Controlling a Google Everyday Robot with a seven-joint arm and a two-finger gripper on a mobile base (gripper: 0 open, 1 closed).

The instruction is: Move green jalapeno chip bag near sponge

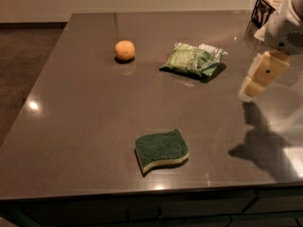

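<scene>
Camera view: chip bag (193,60) lies flat far-middle on the table (85,126), well apart from the sponge (161,150) near the front edge, orange (125,50) off to its left. It looks light, crinkly and slippery, so you'd best pinch a crimped end. Gripper (258,77) hangs right of the bag, not touching; it's wide open.

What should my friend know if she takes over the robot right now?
Tool: hangs above the right side of the table, to the right of the green jalapeno chip bag, holding nothing.
Bag: lies toward the far side of the table, well apart from the sponge.
Sponge: near the front edge.
Done: nothing yet.
Left: reach the bag, grab it, and set it beside the sponge. Leave the orange fruit alone.
</scene>
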